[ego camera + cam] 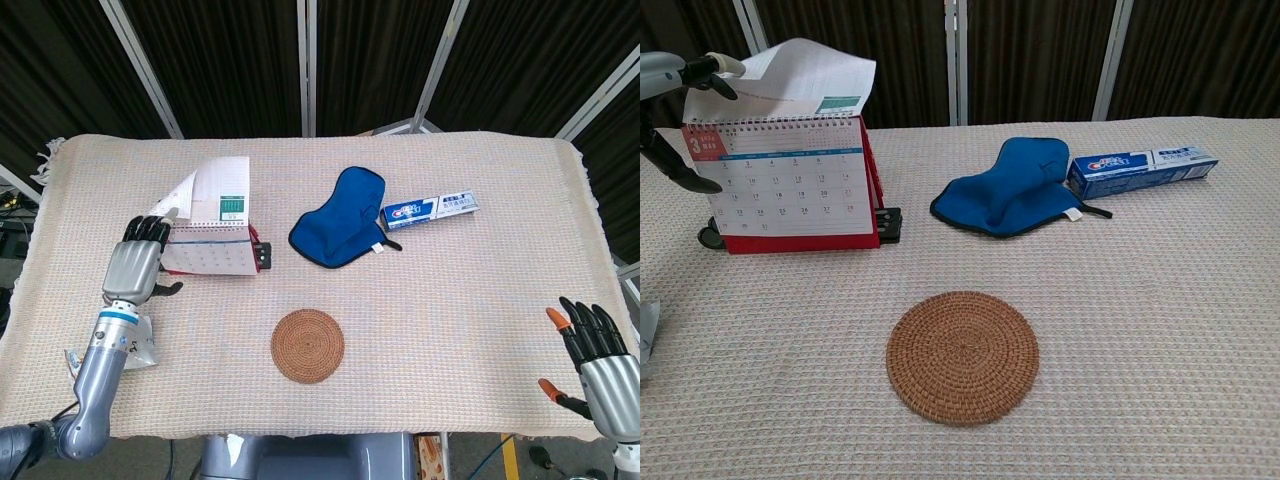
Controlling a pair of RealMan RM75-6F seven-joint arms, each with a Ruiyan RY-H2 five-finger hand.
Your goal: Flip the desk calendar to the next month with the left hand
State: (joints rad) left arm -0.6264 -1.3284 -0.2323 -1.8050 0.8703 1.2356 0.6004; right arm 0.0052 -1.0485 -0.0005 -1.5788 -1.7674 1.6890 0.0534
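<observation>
The desk calendar (pixel 208 250) (pixel 790 190) stands at the left of the table on a red base, its front sheet showing a red "3". One page (pixel 218 192) (pixel 790 78) is lifted above the spiral binding and curls backward. My left hand (pixel 135 265) (pixel 670 95) is at the calendar's left edge with fingers spread. A fingertip (pixel 725 65) touches the raised page's left corner, while the thumb hangs lower, apart from the page. My right hand (pixel 598 362) hovers at the near right table edge, fingers apart and holding nothing.
A black object (pixel 262 256) (pixel 889 224) lies against the calendar's right side. A blue mitt (pixel 340 215) (pixel 1015 190) and a toothpaste box (pixel 430 209) (pixel 1140 168) lie further right. A woven coaster (pixel 308 345) (pixel 962 355) sits in front. A snack packet (pixel 82 362) lies near my left forearm.
</observation>
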